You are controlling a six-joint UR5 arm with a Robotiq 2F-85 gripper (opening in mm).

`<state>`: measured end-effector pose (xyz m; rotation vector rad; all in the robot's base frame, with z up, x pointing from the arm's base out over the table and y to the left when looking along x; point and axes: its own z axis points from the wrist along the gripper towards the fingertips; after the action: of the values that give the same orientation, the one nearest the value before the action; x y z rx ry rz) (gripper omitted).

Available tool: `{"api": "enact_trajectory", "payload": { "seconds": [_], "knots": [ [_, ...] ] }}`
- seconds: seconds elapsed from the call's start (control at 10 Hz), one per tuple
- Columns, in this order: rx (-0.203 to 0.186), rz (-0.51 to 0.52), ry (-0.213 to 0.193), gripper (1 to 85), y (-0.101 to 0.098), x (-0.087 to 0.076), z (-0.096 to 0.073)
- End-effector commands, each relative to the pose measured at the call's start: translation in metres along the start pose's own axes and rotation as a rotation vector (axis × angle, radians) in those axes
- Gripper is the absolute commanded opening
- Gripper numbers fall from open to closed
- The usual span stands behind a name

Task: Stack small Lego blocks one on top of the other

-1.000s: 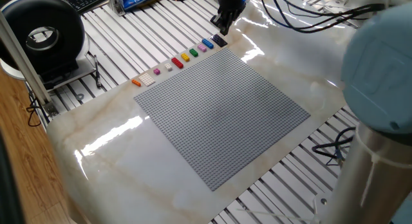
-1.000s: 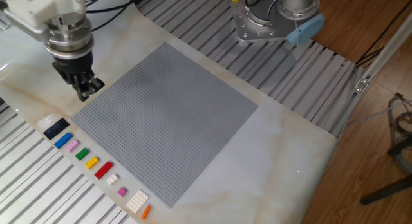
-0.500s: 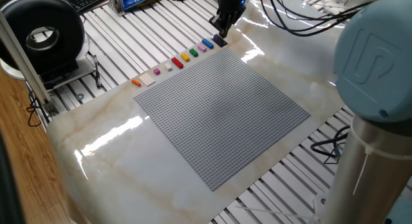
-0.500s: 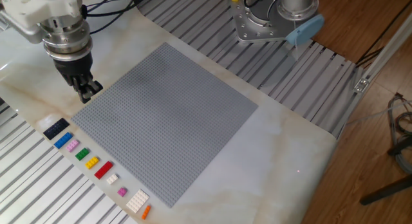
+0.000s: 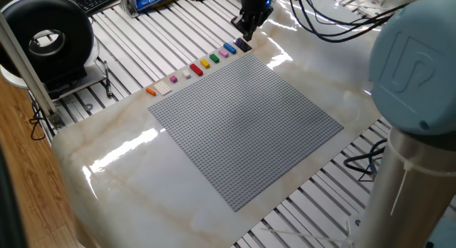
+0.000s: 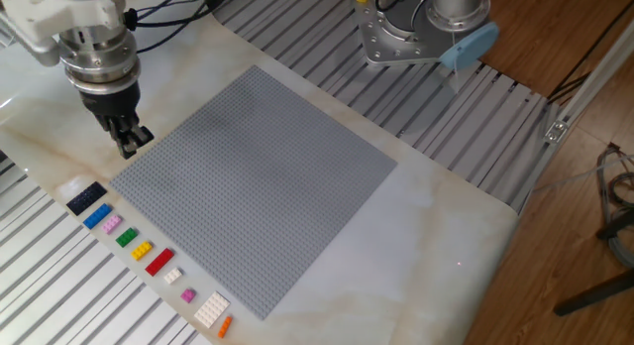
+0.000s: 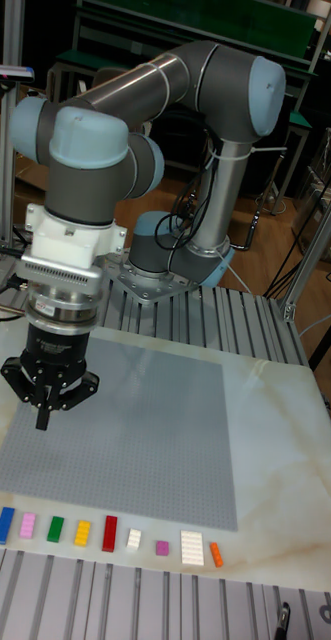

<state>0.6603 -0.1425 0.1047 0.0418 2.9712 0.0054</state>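
Gripper [image 7: 42,412] hangs above the grey baseplate [image 6: 263,186], near the plate corner closest to the dark-blue end of the brick row; fingers drawn close together, nothing held between them.

Small Lego blocks lie in a single row on the marble worktop [image 6: 436,226], just off one edge of the baseplate, none stacked. Order in the tall fixed view, left to right: blue block [image 7: 4,525], pink block [image 7: 27,525], green block [image 7: 55,529], yellow block [image 7: 82,533], red block [image 7: 109,533], small white block [image 7: 134,540], tiny pink block [image 7: 162,547], large white block [image 7: 191,548], orange block [image 7: 216,554]. A dark block [image 6: 86,196] sits beyond the blue one, at the row's end.
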Motion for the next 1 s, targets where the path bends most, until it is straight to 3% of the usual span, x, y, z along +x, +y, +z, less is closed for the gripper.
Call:
{"api": "enact_trajectory", "payload": {
  "seconds": [0.0,0.2,0.5,0.7,0.9],
  "knots": [
    [-0.023,-0.065,0.000,1.0,-0.027,-0.033,0.027],
    [-0.040,-0.076,0.026,1.0,-0.033,-0.045,0.043],
    [0.015,-0.094,0.032,1.0,-0.038,-0.056,0.063],
    [-0.022,-0.076,0.048,1.0,-0.030,-0.051,0.063],
    [0.002,-0.005,0.055,1.0,-0.036,-0.049,0.063]
  ]
}}
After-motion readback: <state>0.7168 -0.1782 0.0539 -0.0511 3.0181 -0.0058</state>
